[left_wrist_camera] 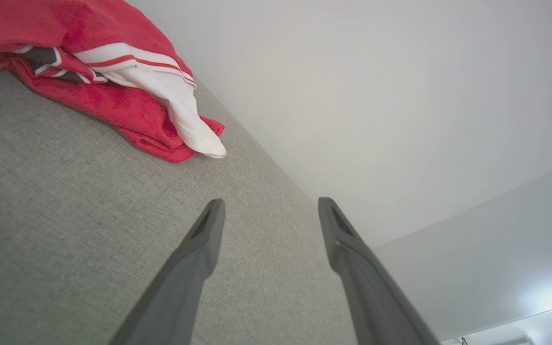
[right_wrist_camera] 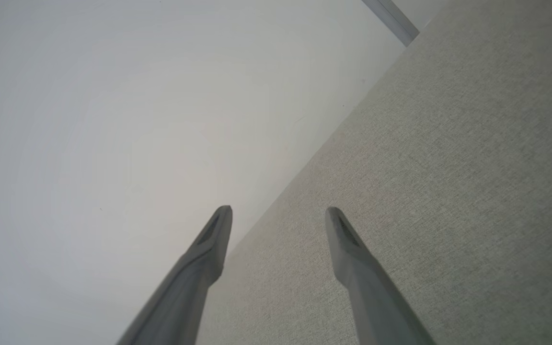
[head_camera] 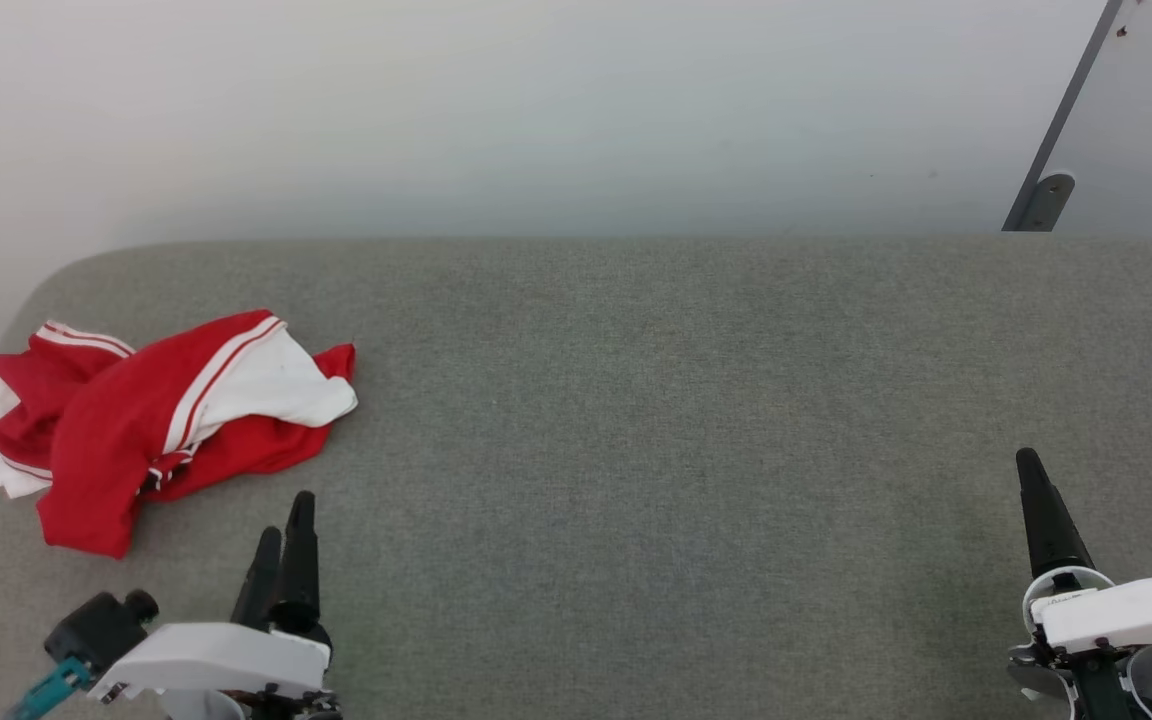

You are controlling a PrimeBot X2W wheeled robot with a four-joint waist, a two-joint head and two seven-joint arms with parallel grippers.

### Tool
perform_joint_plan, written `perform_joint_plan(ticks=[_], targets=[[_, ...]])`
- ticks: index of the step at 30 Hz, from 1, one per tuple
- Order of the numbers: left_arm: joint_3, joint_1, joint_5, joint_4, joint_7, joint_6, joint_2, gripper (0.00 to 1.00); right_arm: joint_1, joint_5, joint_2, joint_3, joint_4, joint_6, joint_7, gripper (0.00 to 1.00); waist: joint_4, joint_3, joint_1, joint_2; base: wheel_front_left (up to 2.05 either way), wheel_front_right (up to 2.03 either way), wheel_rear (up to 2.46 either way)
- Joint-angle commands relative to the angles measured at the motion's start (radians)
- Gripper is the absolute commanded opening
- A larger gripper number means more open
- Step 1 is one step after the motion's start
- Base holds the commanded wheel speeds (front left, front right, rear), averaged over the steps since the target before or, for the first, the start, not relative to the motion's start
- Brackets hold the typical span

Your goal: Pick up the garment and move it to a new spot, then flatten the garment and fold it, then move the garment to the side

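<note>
The garment (head_camera: 151, 415), a red T-shirt with white sleeves and striped trim, lies crumpled at the far left of the grey cloth-covered table (head_camera: 636, 400). My left gripper (head_camera: 284, 520) hovers just in front of and right of it, open and empty. In the left wrist view the garment (left_wrist_camera: 113, 76) sits up-left of my open left gripper (left_wrist_camera: 267, 203). My right gripper (head_camera: 1031, 460) rests at the lower right, far from the shirt; in the right wrist view the right gripper (right_wrist_camera: 278, 211) is open with nothing between its fingers.
A pale wall (head_camera: 536, 110) runs behind the table's rounded far edge. A grey slanted bar (head_camera: 1061, 130) with a foot stands at the upper right. The table's left edge drops off beside the shirt.
</note>
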Motion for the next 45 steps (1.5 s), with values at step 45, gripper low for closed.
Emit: perform_joint_plan(ticks=[45], targets=[[-0.185,-0.057,0.574,-0.019,-0.14,0.179,0.142,1.0,-0.106,-0.767,-0.055,0.07,0.042,-0.001,-0.14,1.0,0.004,0.014,0.0,-0.0001,0.0,0.0,0.0]])
